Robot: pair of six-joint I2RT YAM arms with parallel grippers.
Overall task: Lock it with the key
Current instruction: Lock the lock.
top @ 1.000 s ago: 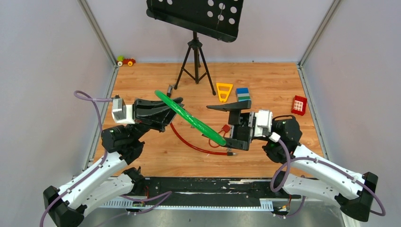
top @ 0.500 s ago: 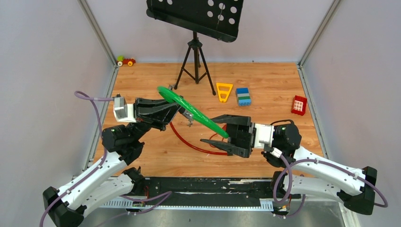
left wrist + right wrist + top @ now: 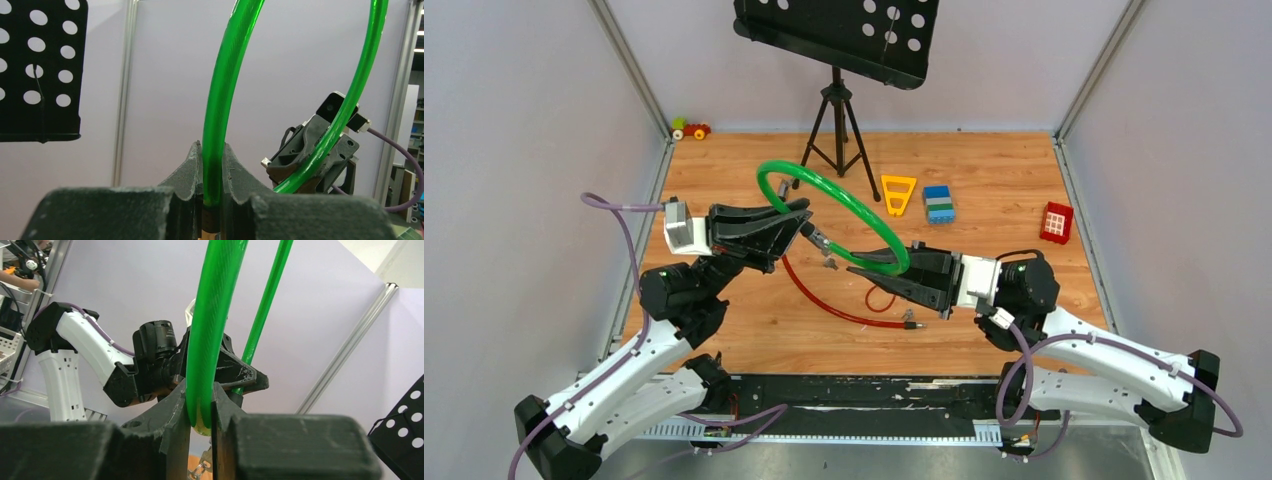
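Observation:
A green cable (image 3: 824, 180) arches up in a loop between my two grippers. My left gripper (image 3: 802, 222) is shut on one end of it, just above its dark end plug (image 3: 212, 220). The right gripper (image 3: 864, 270) is shut on the cable's other side, its jaws pinching the green cable (image 3: 210, 315). Under the left gripper's tip a tiny silvery key (image 3: 829, 263) dangles from the cable end; in the right wrist view, a small metal ring (image 3: 200, 469) shows below the jaws. A red cable (image 3: 824, 300) lies on the table under both grippers. No padlock shows.
A black music stand's tripod (image 3: 835, 130) stands behind the loop. A yellow triangle (image 3: 898, 193), a blue and green block (image 3: 939, 203) and a red block (image 3: 1055, 221) lie at the back right. A toy car (image 3: 690, 129) sits in the back left corner.
The right gripper went from wide open to closed on the green cable. The cable, seen edge-on as a slanted bar before, now stands up as an open loop.

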